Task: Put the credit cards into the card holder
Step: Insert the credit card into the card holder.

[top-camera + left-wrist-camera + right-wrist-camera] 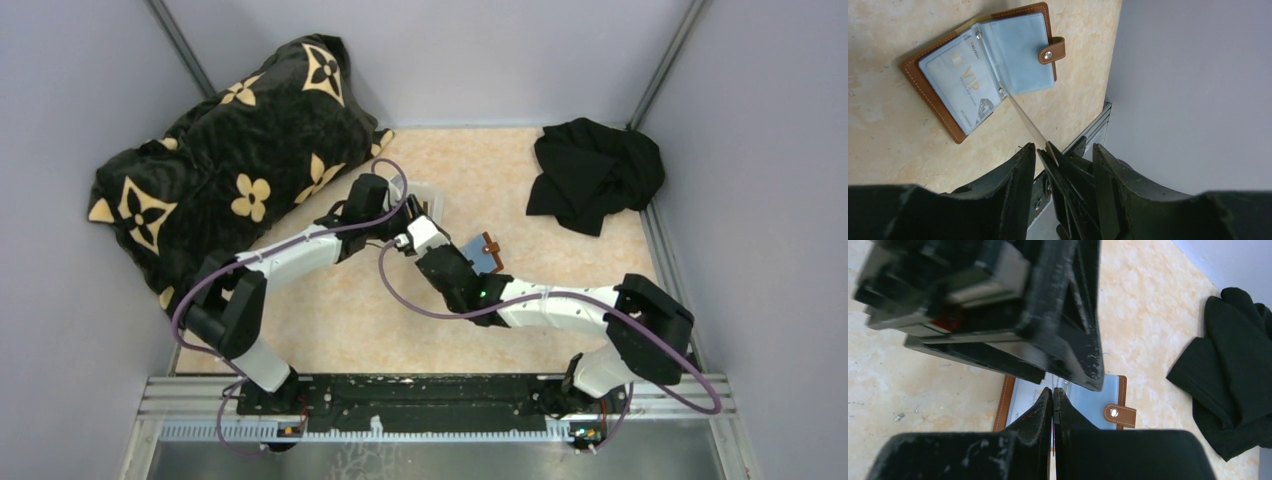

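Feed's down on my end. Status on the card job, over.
Left gripper open, empty. Right gripper shut on thin leaf in the air, clear of card holder; sleeve or card, cannot tell. Card holder open flat, VIP card sleeved. Black cloth apart, no obstruction.

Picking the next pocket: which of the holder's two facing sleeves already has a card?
The sleeve away from the snap strap; a VIP-printed card shows through it. The strap-side sleeve looks empty.

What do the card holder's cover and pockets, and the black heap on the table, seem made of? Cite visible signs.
The card holder cover: likely tan leather or imitation, matte, pale edge stitching. Its pockets: clear glossy plastic; a card shows through. The heap: black matte fabric, soft folds.
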